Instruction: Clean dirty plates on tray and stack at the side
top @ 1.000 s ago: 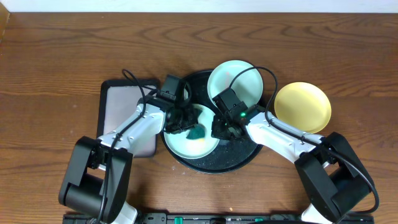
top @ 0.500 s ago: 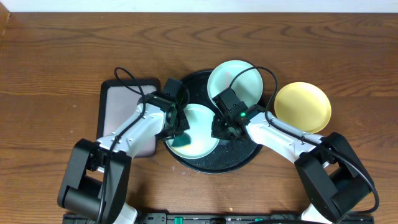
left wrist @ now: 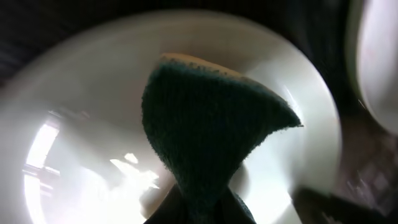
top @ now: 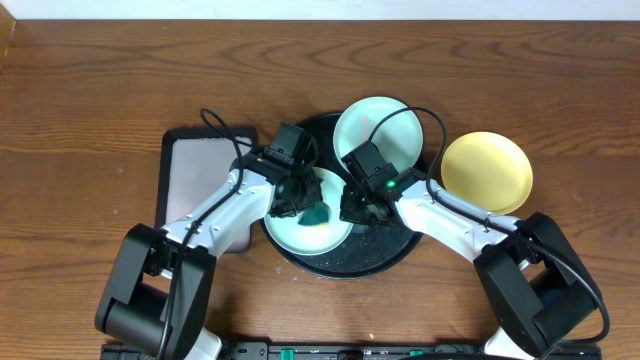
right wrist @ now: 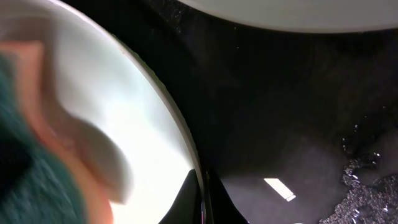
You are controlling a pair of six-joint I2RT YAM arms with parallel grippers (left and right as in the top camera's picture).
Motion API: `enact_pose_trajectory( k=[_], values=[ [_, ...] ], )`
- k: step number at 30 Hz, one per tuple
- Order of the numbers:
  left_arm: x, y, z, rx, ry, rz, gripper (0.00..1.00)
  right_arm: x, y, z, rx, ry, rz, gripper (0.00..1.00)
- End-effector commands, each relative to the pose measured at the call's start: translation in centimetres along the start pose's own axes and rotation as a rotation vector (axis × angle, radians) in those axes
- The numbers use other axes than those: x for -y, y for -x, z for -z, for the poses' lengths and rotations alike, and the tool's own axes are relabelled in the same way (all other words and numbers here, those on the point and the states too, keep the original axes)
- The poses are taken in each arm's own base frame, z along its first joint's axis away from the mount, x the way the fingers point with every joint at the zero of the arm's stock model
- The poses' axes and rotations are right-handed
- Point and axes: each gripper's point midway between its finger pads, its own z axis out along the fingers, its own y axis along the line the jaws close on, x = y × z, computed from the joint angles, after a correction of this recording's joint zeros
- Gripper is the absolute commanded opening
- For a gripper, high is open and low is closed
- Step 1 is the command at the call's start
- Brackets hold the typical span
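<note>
- I see the left hand (top: 296, 197) clamped on a green sponge (top: 316, 212), which touches the front plate (top: 322, 238) on the tray (top: 385, 252).
- Right hand (top: 355, 207) is pinched on that plate's right rim.
- Second mint plate (top: 378, 125) sits at the tray's far edge.
- Yellow plate (top: 487, 172) is on the tabletop (top: 100, 100), right of the tray.

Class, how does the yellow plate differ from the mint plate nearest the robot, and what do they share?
The yellow plate is pale yellow, the near mint plate aqua. The yellow plate sits on the table beside the black tray; the near mint plate lies on it. The yellow plate is untouched; the left gripper presses a green sponge on the near mint plate. Both are round and shallow.
</note>
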Motion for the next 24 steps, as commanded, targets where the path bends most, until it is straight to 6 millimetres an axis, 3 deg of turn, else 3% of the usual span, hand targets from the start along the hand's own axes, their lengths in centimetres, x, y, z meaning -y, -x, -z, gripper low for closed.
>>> enact_pose_trajectory(
  k=[1, 5, 9, 18, 20, 24],
  values=[
    [-3.1, 3.0, 0.9, 0.154, 0.157, 0.007, 0.08, 0.2, 0.8, -0.1, 0.015, -0.009, -0.011, 0.01],
    [-4.1, 4.0, 1.5, 0.177, 0.184, 0.02, 0.07, 0.2, 0.8, -0.1, 0.015, -0.009, -0.011, 0.01],
    [-4.5, 4.7, 3.4, 0.165, 0.203, 0.025, 0.07, 0.2, 0.8, -0.1, 0.015, -0.008, -0.011, 0.01],
    [-4.6, 5.8, 11.3, 0.15, 0.196, -0.002, 0.07, -0.3, 0.7, 0.0, 0.003, 0.015, 0.018, 0.01],
    [-5.4, 6.5, 13.1, 0.189, 0.19, 0.019, 0.07, -1.3, 0.6, 0.2, -0.007, 0.061, 0.065, 0.01],
    [-8.4, 8.2, 14.9, 0.254, 0.24, 0.089, 0.07, -2.8, 1.4, 1.9, 0.049, 0.091, 0.166, 0.01]
  ],
)
